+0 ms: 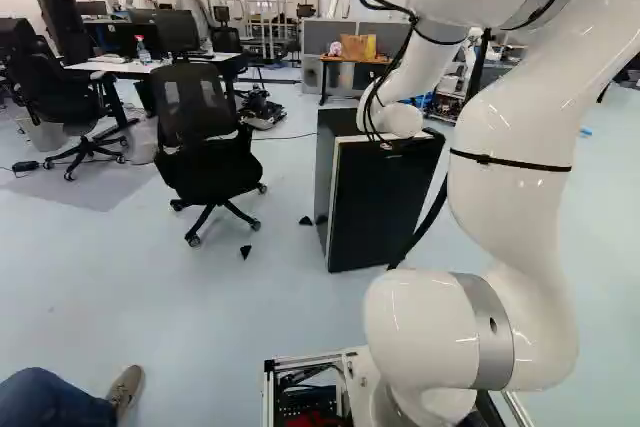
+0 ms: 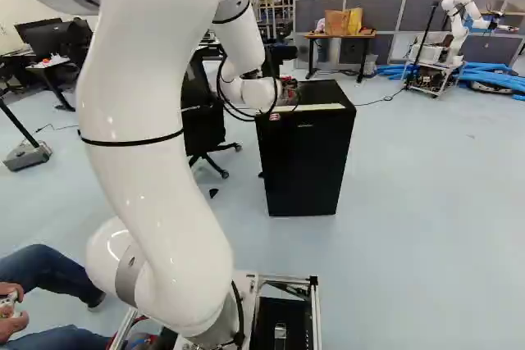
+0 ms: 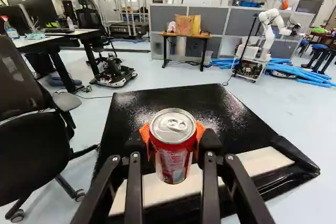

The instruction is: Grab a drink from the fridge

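At the end of my arm, my gripper (image 2: 289,93) is over the top of the black fridge (image 2: 305,161) in the right base view, partly hidden by the wrist. The wrist view shows the gripper (image 3: 172,142) shut on a red drink can (image 3: 171,153), its silver lid up, orange pads (image 3: 144,136) pressing from both sides. Beneath and beyond the can lies the fridge's shiny black top, with a pale strip along its front edge. Whether the can's base touches the fridge cannot be told. In the left base view, the fridge (image 1: 378,209) stands behind the wrist.
A black office chair (image 1: 205,137) stands left of the fridge in the left base view. Small dark pieces (image 1: 245,251) lie on the floor near it. Another robot (image 2: 459,26) stands farther back, beside blue tubes (image 2: 492,78). A seated person's legs (image 2: 49,276) are near the base.
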Tool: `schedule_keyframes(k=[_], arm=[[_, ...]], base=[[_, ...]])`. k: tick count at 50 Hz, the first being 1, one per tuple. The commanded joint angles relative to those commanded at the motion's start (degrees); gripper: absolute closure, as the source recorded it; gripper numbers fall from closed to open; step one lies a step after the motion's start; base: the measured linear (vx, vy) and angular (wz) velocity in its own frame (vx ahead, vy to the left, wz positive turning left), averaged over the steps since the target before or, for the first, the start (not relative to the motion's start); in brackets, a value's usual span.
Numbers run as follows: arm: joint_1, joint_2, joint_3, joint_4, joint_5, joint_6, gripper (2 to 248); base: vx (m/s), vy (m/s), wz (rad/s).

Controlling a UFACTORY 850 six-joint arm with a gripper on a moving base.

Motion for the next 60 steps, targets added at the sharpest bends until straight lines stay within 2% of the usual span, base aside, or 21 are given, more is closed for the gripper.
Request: schedule_keyframes(k=[40,60], arm=[[6.2,17.0,22.2,1.8,2.6,0.0,150],[8.7,23.9,31.2,2.6,3.6,0.0,150]], base=[[0.0,0.0,0.0],[0.0,0.0,0.0]])
